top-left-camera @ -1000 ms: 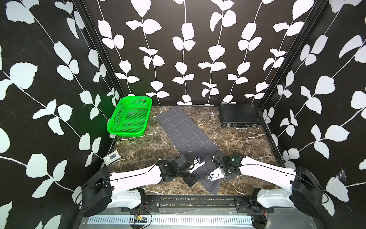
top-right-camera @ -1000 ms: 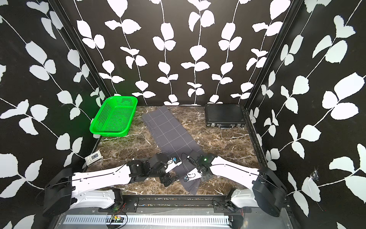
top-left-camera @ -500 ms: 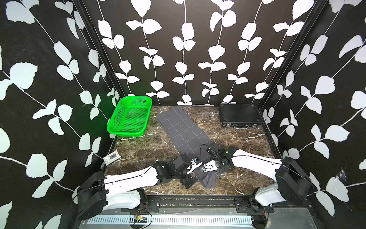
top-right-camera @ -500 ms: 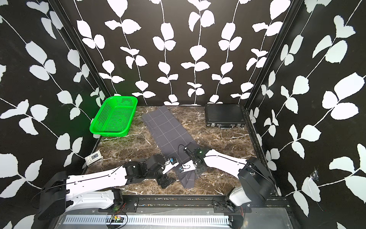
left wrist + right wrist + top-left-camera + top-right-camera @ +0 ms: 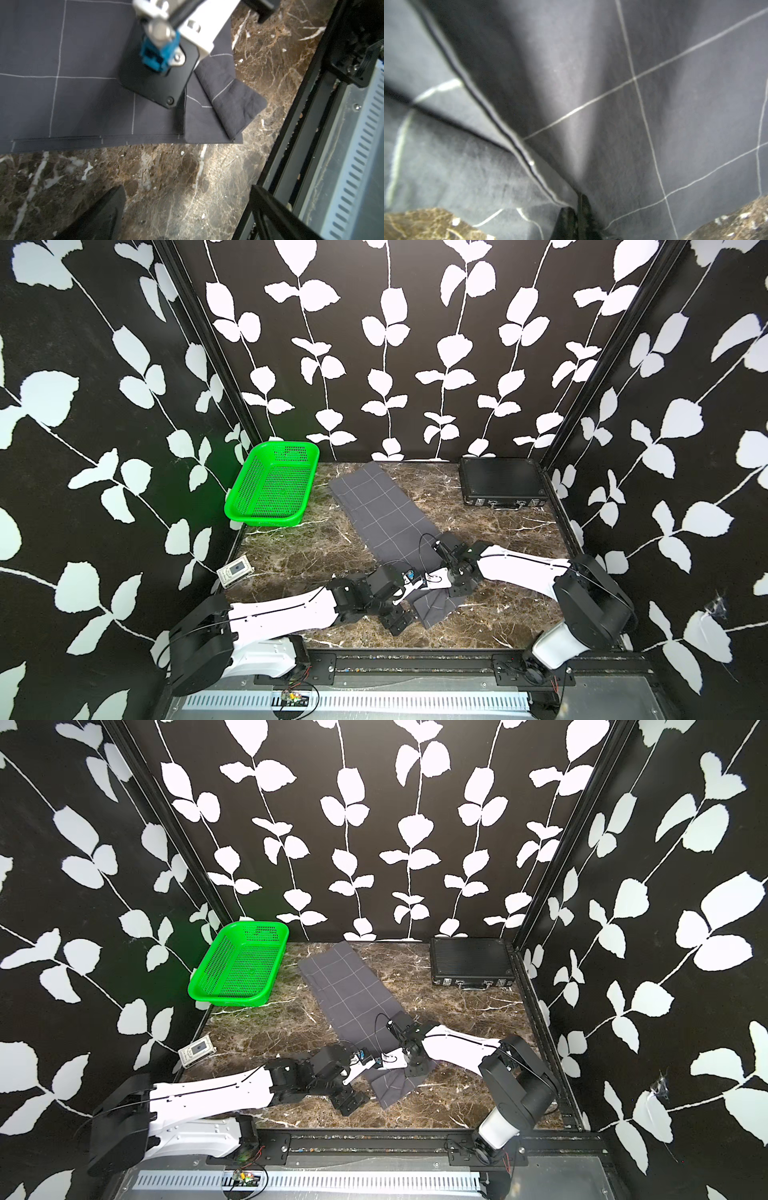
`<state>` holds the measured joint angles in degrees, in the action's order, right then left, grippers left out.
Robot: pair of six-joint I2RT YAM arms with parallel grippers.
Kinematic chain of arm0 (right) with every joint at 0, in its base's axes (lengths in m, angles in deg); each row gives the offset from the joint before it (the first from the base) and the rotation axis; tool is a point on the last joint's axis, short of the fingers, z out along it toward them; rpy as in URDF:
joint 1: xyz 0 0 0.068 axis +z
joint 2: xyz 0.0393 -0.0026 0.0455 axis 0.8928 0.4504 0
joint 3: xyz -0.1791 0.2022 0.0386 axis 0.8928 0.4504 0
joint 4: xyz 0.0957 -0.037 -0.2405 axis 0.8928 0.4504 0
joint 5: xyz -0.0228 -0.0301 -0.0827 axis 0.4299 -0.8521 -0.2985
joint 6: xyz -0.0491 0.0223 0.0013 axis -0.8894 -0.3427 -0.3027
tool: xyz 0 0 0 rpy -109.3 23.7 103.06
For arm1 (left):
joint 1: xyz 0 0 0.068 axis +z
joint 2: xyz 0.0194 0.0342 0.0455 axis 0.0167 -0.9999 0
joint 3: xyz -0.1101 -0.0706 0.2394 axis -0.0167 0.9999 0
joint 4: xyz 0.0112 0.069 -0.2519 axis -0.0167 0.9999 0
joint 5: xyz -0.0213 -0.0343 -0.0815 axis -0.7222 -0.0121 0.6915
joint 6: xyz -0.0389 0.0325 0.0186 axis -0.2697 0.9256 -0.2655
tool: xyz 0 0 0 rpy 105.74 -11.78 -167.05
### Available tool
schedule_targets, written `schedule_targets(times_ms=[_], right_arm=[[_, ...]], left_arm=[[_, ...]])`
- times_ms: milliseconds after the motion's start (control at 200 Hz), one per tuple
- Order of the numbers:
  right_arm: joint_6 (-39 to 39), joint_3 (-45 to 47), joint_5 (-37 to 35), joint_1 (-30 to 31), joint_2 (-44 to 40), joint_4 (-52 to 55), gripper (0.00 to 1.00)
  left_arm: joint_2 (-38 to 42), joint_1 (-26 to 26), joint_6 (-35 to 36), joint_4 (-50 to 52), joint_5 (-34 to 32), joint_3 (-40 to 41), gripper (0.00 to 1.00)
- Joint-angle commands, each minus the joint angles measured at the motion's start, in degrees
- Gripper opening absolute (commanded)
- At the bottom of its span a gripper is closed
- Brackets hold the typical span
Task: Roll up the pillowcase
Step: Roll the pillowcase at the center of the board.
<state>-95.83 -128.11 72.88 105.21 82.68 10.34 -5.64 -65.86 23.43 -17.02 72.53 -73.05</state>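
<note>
Pillowcase of soft dark grey cloth with thin white grid lines [image 5: 380, 510] lies long and flat on the brown marble surface [image 5: 291, 560], its near end folded over between the two arms. The right hand [image 5: 576, 216] is pinching a ridge of that cloth with its tips pressed together. The left hand [image 5: 403, 610] is spread wide by the fold, holding nothing. If the pinch slips, the small fold could flop open; a sideways tug could make the roll crooked. Only the left wrist view shows the folded corner [image 5: 234, 108] clearly; only the right wrist view shows the pinch.
</note>
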Motion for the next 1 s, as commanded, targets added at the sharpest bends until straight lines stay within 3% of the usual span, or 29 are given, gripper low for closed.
schedule_targets(times_ms=[0,325,600,755,995], right_arm=[[4.27,-1.54,1.0,-1.55,0.13,-1.26,0.1],[10.42,-0.91,3.14,-3.38,0.1,-1.95,0.21],[12.48,-0.35,3.65,-6.98,-7.0,-1.69,0.32],[10.79,2.39,2.24,-9.78,-9.27,-1.56,0.33],[10.52,1.9,0.55,-12.35,-3.75,-5.39,0.32]], left_arm=[[-2.44,-0.43,-2.92,-4.41,0.77,-0.36,0.95],[-11.03,-0.74,-4.19,-7.77,-2.15,-3.96,0.94],[-16.1,-0.7,-6.08,-5.29,-7.18,-7.99,0.93],[-18.67,-0.74,-6.69,-4.03,-12.07,-9.65,0.91],[-22.7,-0.71,-4.28,-1.28,-14.56,-12.9,0.88]])
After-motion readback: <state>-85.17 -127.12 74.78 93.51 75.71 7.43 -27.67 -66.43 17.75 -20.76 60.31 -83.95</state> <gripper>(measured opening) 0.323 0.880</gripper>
